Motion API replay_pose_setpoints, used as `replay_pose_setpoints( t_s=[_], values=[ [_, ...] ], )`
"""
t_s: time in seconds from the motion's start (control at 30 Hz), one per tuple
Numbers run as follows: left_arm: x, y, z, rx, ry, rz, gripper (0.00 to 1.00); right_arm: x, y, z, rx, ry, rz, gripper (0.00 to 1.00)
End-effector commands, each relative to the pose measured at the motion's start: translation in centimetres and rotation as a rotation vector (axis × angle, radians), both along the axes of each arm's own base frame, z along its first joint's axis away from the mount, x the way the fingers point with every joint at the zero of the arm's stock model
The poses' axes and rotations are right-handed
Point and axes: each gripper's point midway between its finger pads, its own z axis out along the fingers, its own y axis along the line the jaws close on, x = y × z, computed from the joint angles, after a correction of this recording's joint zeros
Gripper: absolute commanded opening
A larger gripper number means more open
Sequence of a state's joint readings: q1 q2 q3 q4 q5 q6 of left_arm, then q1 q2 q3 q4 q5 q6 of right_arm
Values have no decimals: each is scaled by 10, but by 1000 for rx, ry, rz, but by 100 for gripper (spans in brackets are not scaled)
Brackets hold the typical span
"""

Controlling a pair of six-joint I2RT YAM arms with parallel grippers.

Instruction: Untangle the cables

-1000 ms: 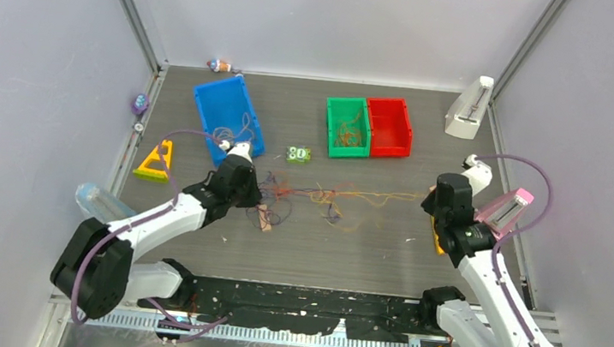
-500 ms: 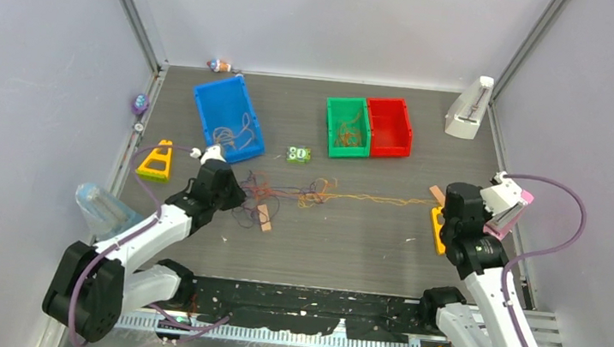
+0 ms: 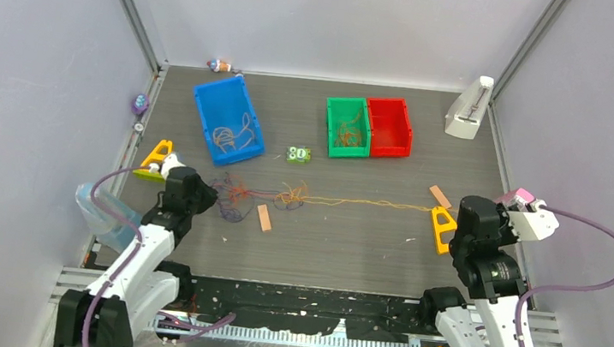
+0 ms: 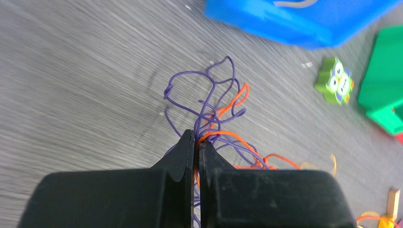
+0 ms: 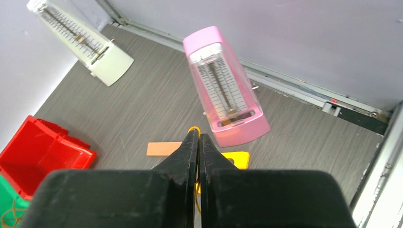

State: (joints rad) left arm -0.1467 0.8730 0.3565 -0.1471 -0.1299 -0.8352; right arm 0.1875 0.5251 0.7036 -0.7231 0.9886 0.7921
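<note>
The cables are a knot of purple, red and orange strands (image 3: 235, 193) at the left of the table. A thin orange-yellow strand (image 3: 369, 203) runs taut from the knot to the right. My left gripper (image 3: 204, 198) is shut on purple and orange strands at the knot's left edge. In the left wrist view its jaws (image 4: 197, 137) pinch those strands (image 4: 209, 102). My right gripper (image 3: 456, 217) is shut on the strand's right end. The right wrist view shows a yellow loop (image 5: 194, 128) poking out past the closed tips (image 5: 198, 136).
A blue bin (image 3: 208, 103) and a green bin (image 3: 331, 129) hold more strands, and a red bin (image 3: 403, 132) stands beside the green one. Nearby are an owl toy (image 3: 298, 154), two wooden blocks (image 3: 264, 217) (image 3: 440, 196), yellow triangles (image 3: 155, 159) (image 3: 442, 226), a white metronome (image 3: 469, 109) and a pink metronome (image 5: 225, 95).
Both arms have drawn apart, the left one to the left and the right one to the right. The knot slid left and the orange-yellow strand pulled out straight.
</note>
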Motion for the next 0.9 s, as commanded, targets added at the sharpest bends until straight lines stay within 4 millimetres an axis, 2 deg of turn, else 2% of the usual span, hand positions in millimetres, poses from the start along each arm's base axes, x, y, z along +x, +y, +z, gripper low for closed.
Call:
replay_pose_setpoints(
  t_s=[0.0,0.1,0.23,0.3,0.33,0.37,0.4,0.47,0.5,0.57,0.6,0.63,0.87],
  values=[
    [-2,35,-4,-37,-2,142,0,-25,-22,17,2,-119,-179,5],
    [-3,54,-2,-50,-16,208,0,-28,-24,16,8,-148,-192,5],
    [-1,57,7,-51,-54,214,0,-19,-17,14,13,-132,-135,5],
    [5,48,17,-53,-104,141,0,1,-2,13,1,-100,-3,5],
    [8,38,22,-64,-128,80,0,18,14,15,-2,-87,130,5],
    [9,31,25,-62,-137,34,0,27,25,11,-6,-71,205,5],
    [9,25,27,-47,-131,-2,0,41,44,10,-5,-56,339,5],
    [9,18,31,-15,-127,-43,0,55,68,1,6,-23,489,7],
    [9,15,34,6,-132,-54,0,58,74,-5,2,-1,529,10],
    [8,9,37,34,-145,-82,0,67,88,-22,27,63,600,54],
    [8,8,39,50,-155,-83,0,69,98,-26,37,83,662,92],
    [7,7,41,59,-162,-90,0,74,114,-34,39,122,763,98],
    [10,0,38,53,-164,-122,0,82,171,-68,180,213,1005,95]
  ],
)
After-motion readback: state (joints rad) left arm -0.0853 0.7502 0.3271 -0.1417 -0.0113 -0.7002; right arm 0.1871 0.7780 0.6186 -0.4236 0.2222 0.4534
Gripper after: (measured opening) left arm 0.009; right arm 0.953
